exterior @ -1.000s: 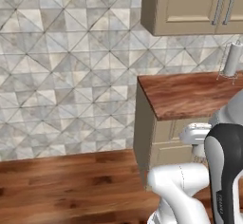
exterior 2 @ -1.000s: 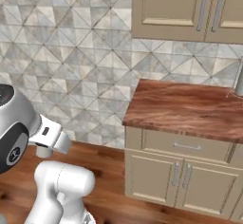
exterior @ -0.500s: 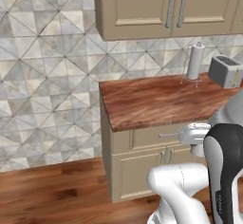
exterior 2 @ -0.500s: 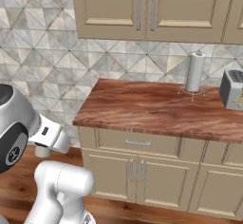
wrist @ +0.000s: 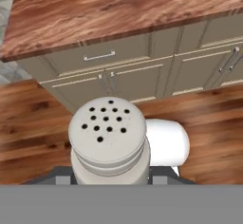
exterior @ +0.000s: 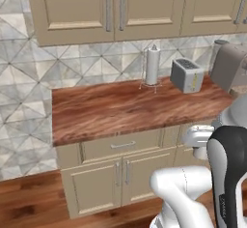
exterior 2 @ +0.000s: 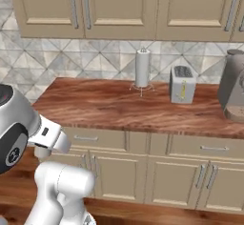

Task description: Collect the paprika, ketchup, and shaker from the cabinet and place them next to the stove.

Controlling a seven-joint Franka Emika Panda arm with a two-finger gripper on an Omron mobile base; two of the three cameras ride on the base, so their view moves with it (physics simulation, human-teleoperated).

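Left base view: a brown wooden tabletop (exterior: 111, 111) is seen over beige base cupboards (exterior: 103, 171), with closed wall cupboards (exterior: 111, 9) above and a patterned tile wall (exterior: 29, 92) behind. On the tabletop a paper towel roll (exterior: 152, 65) is stood upright near the wall; a silver toaster (exterior: 187, 75) is set near it to the right, and a grey coffee machine (exterior: 229, 65) further right. A wooden floor (exterior: 29, 200) is shown below.

Right base view: the roll (exterior 2: 142, 68), toaster (exterior 2: 182, 84) and coffee machine (exterior 2: 233, 92) are lined along the same tabletop (exterior 2: 119, 107).

Hand view: the shaker (wrist: 108, 140), pale with a perforated top, is held upright at the bottom centre, gripped between the fingers, above the floor (wrist: 209, 118) before the cupboards (wrist: 142, 71).
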